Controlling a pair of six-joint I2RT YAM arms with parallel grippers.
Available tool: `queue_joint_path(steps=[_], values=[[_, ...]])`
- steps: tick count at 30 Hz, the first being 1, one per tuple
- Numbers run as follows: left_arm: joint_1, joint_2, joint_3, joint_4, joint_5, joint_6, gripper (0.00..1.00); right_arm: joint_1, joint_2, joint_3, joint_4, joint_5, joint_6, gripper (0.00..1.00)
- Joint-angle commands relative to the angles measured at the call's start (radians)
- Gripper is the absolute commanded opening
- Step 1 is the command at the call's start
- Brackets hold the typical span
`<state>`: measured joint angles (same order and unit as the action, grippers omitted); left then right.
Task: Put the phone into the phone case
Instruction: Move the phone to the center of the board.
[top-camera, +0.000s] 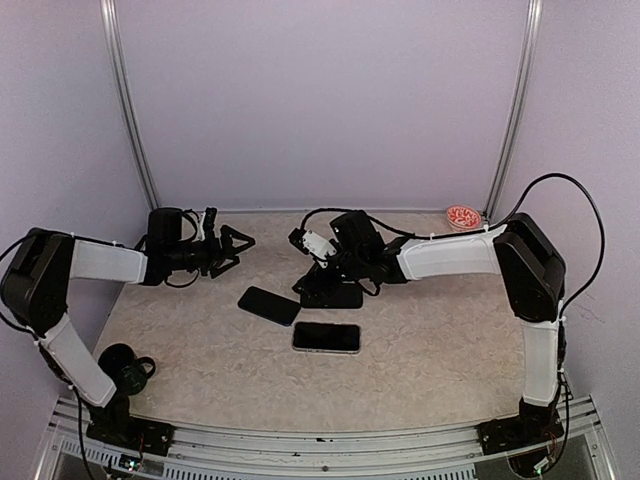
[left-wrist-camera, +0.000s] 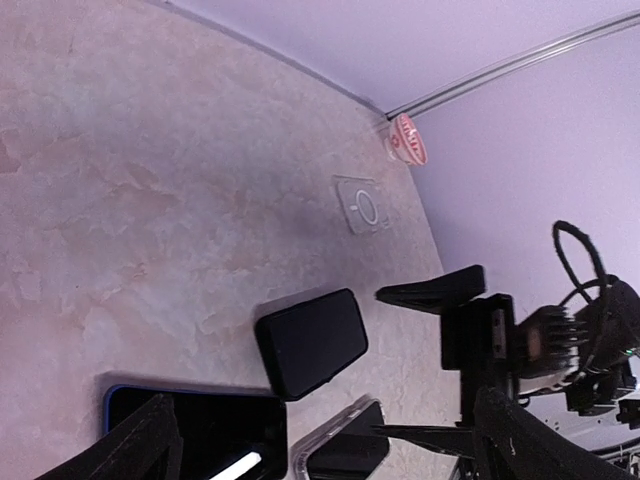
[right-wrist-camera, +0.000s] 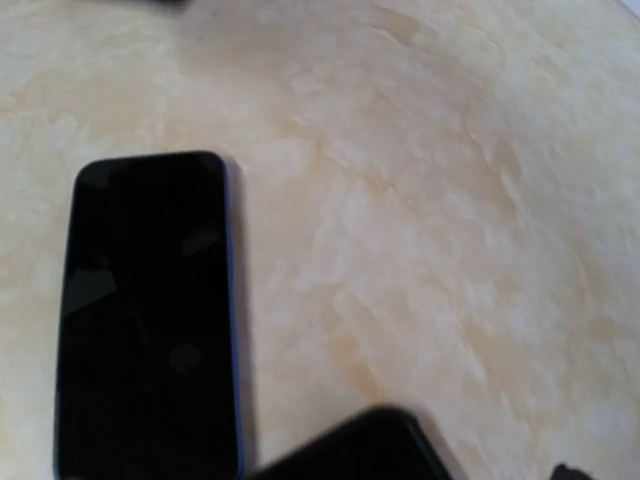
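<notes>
The task had hardly begun. The phone lay flat and bare on the table, near its middle, with no case around it. The black case lay just beside it, at about 2 o'clock in the overhead view. The two were apart, and I could not tell whether the case's open side faced up. A second phone, with a pale rim, lay at about 4 o'clock from the first.

The left gripper hung at about 11 o'clock from the phone, apart from it, its jaws spread wide and gripping nothing. The right gripper was at the black case, its jaws also fully spread and holding nothing. It was not touching the case.

By my judgement every step was left: taking hold of the phone or the case, lining them up, and pressing the phone in.
</notes>
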<state>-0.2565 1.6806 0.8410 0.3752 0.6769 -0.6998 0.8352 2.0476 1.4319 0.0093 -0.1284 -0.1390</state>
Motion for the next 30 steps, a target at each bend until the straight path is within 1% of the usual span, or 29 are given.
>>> queue_joint_path(steps=[1,7,14,18,24,30], values=[[-0.015,-0.132,-0.030,0.000,0.024,0.008,0.99,0.012,0.059,0.062,-0.031,-0.061,-0.091,0.99],[-0.080,-0.344,-0.066,-0.074,0.047,0.079,0.99,0.014,0.089,0.100,-0.051,-0.146,-0.182,0.99],[-0.100,-0.528,-0.106,-0.143,0.083,0.121,0.99,0.032,0.109,0.142,-0.067,-0.191,-0.240,0.99],[-0.104,-0.582,-0.127,-0.163,0.113,0.144,0.99,0.045,0.129,0.166,-0.069,-0.186,-0.249,0.99],[-0.113,-0.643,-0.153,-0.170,0.146,0.167,0.99,0.051,0.185,0.240,-0.119,-0.182,-0.222,0.99],[-0.112,-0.665,-0.152,-0.197,0.145,0.177,0.99,0.063,0.217,0.279,-0.134,-0.151,-0.207,0.99]])
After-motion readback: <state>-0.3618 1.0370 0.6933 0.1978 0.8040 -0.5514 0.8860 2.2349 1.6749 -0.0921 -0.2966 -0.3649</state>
